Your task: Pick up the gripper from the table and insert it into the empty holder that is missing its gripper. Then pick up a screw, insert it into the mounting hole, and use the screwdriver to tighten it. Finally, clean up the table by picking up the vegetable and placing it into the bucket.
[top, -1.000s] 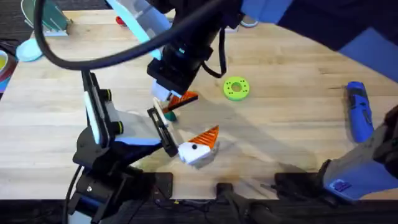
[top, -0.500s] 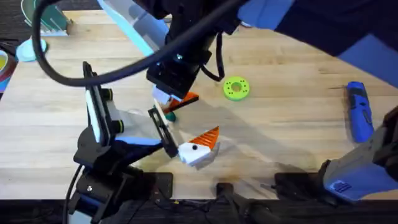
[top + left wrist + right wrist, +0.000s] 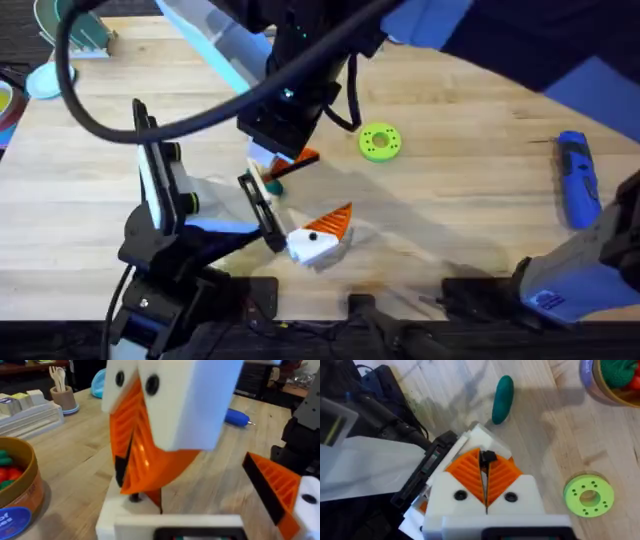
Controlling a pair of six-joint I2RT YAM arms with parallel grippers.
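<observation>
**Black screw at the mouth of its mounting hole**

Small and black, the screw is pinched between the ribbed pads of the right gripper (image 3: pixel 486 467), which is clenched on it with its jaws almost together. It hangs just above the now filled holder (image 3: pixel 112 515), the white block at the end of the left arm. I cannot tell whether the two already touch. The left gripper (image 3: pixel 290 200) is spread wide, and its other finger carries its own orange tip.

To my judgement the second step is in hand: placing the screw. The next move calls for a straight, slow push down, with the screw lined up to the mounting hole and the left arm kept steady. Any tilt may jam the screw.

The screw work and the cleaning are not yet done. The blue screwdriver (image 3: pixel 575 180) lies well apart near the right side of the wooden table (image 3: pixel 470 210). The teal vegetable (image 3: pixel 502 399) lies on the wood near the holder, and the bucket (image 3: pixel 27 485) stands farther off.
</observation>
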